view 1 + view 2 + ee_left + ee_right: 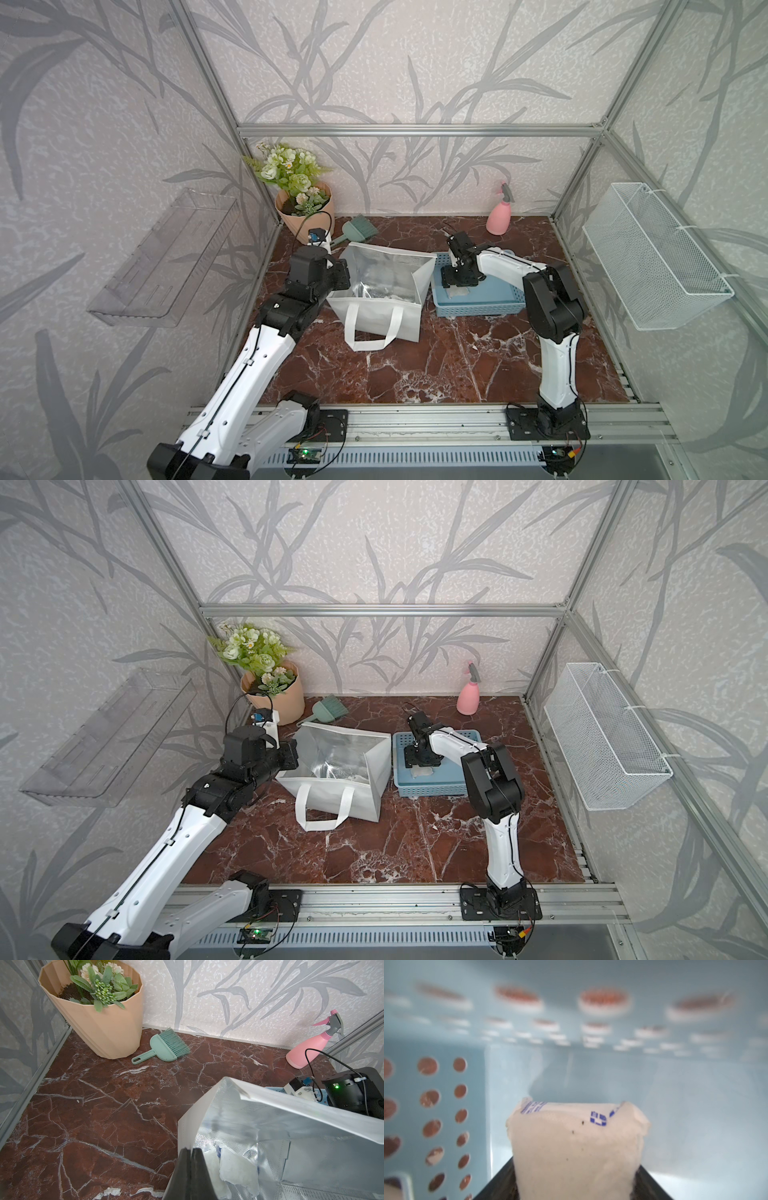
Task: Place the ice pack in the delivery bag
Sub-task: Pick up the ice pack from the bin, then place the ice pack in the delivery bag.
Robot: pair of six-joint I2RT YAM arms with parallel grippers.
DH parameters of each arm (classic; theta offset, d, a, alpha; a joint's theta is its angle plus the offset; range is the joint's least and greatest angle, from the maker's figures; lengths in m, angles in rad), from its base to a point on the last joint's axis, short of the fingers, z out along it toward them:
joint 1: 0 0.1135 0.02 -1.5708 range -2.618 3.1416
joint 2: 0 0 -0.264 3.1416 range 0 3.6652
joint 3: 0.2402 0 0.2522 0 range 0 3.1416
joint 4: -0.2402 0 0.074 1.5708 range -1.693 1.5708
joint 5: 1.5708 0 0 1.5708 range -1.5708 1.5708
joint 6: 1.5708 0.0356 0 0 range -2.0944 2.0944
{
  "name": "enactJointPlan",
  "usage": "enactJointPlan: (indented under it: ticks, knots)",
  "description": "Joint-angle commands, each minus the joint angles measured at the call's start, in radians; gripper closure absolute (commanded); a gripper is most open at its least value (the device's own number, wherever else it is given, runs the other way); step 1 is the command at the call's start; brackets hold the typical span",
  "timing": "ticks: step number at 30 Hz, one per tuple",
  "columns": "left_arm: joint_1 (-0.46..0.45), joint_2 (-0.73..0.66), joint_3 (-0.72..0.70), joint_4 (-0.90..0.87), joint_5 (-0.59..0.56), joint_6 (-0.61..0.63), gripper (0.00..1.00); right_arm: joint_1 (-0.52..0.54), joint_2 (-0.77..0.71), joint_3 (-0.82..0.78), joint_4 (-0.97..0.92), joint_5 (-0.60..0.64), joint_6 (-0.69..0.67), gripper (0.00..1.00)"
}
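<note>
The white delivery bag [382, 318] [332, 802] stands open at mid-table, its silver lining showing. My left gripper [344, 268] [190, 1150] is shut on the bag's left rim and holds it open. Two white packs [236, 1167] lie inside the bag. To its right, my right gripper [457, 286] [422, 764] reaches down into the light-blue basket [478, 309] [446, 1084]. A white ice pack [577, 1142] [457, 294] with blue print fills the gap between its dark fingers [504, 1182], touching both.
A peach flower pot [303, 212] and a green hand brush [357, 230] stand behind the bag. A pink spray bottle [498, 218] is at the back wall. A white wire basket [656, 257] hangs on the right wall, a clear shelf [162, 257] on the left.
</note>
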State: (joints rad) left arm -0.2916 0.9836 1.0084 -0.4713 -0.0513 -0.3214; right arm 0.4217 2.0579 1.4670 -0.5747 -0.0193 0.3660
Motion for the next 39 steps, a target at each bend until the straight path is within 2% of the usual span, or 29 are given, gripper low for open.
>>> enactJointPlan:
  ticks: [1,8,11,14,17,22,27,31,39]
  knots:
    - [0.007,-0.012,0.016,0.017,-0.006,0.013,1.00,-0.022,-0.117,-0.035,-0.031,-0.021,0.029,0.55]
    - [0.008,-0.011,0.014,0.025,0.002,0.012,1.00,-0.031,-0.328,-0.020,-0.046,-0.061,0.031,0.56]
    - [0.008,-0.010,0.016,0.028,0.004,0.012,1.00,-0.019,-0.447,-0.008,0.007,-0.113,0.020,0.57]
    - [0.008,-0.003,0.019,0.030,0.011,0.011,1.00,0.031,-0.532,0.033,0.078,-0.139,-0.027,0.58]
    - [0.008,0.000,0.018,0.034,0.021,0.008,1.00,0.110,-0.554,0.117,0.117,-0.169,-0.102,0.58]
    - [0.008,-0.001,0.016,0.035,0.025,0.007,1.00,0.254,-0.448,0.328,0.076,-0.294,-0.228,0.59]
    - [0.008,-0.001,0.022,0.024,0.025,0.000,1.00,0.368,-0.287,0.475,-0.068,-0.331,-0.369,0.57]
    - [0.008,-0.011,0.027,0.019,0.021,-0.001,1.00,0.395,-0.200,0.478,-0.143,-0.356,-0.407,0.57]
    - [0.008,-0.014,0.030,0.017,0.033,-0.005,1.00,0.442,-0.062,0.443,-0.220,-0.256,-0.468,0.55]
